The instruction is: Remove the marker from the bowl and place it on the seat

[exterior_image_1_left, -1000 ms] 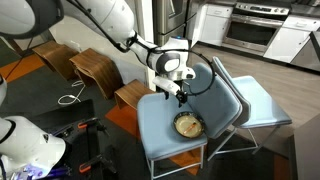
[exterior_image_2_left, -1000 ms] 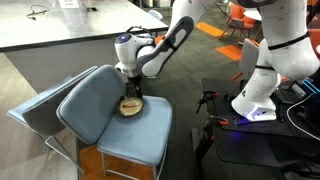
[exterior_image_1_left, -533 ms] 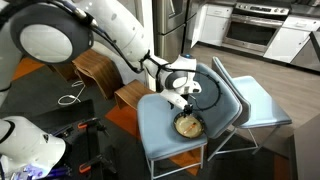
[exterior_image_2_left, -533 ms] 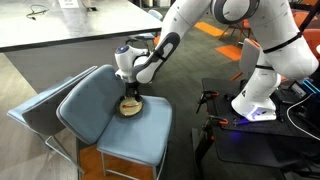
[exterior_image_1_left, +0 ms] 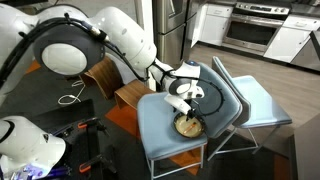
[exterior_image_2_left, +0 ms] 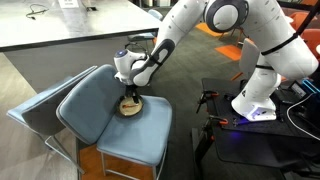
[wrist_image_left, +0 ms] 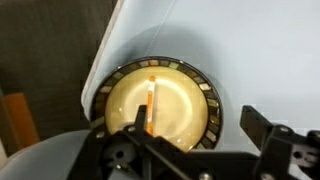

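The small bowl (wrist_image_left: 175,100), tan-yellow inside with a dark patterned rim, sits on the pale blue-grey seat (wrist_image_left: 250,50) of a chair. An orange marker (wrist_image_left: 150,100) lies inside it, left of centre. The bowl shows in both exterior views (exterior_image_1_left: 188,126) (exterior_image_2_left: 130,106), near the back of the seat (exterior_image_1_left: 158,128) (exterior_image_2_left: 135,135). My gripper (wrist_image_left: 197,128) is open and empty, just above the bowl. Its left finger is close to the marker and its right finger is outside the bowl's right rim. It also shows in both exterior views (exterior_image_1_left: 186,109) (exterior_image_2_left: 130,92).
The chair's upright blue backrest (exterior_image_2_left: 90,105) stands right behind the bowl. A second blue chair (exterior_image_1_left: 255,105) stands beside it. Brown wooden stools (exterior_image_1_left: 95,68) are on the floor nearby, and a white robot base (exterior_image_2_left: 262,95) stands near the chair.
My gripper has come down closer to the bowl. The bowl and the marker have not moved.
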Controlling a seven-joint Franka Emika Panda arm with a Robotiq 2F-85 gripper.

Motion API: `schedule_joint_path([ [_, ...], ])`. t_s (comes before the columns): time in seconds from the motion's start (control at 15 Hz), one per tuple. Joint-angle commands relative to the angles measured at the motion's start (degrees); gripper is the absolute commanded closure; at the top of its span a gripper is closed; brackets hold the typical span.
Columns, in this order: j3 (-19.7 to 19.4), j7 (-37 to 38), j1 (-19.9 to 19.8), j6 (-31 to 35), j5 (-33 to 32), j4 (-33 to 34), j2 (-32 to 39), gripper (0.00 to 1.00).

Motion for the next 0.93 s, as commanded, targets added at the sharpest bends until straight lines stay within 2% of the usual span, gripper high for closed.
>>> schedule_joint_path([
  [0.0,-0.61,-0.43,0.55,-0.07,0.74,0.23,0.13,0.00],
  [0.13,-0.72,-0.76,0.44,0.09,0.58,0.77,0.87,0.00],
  [0.87,-1.16,-1.25,0.02,-1.65,1.19,19.63,17.57,0.00],
])
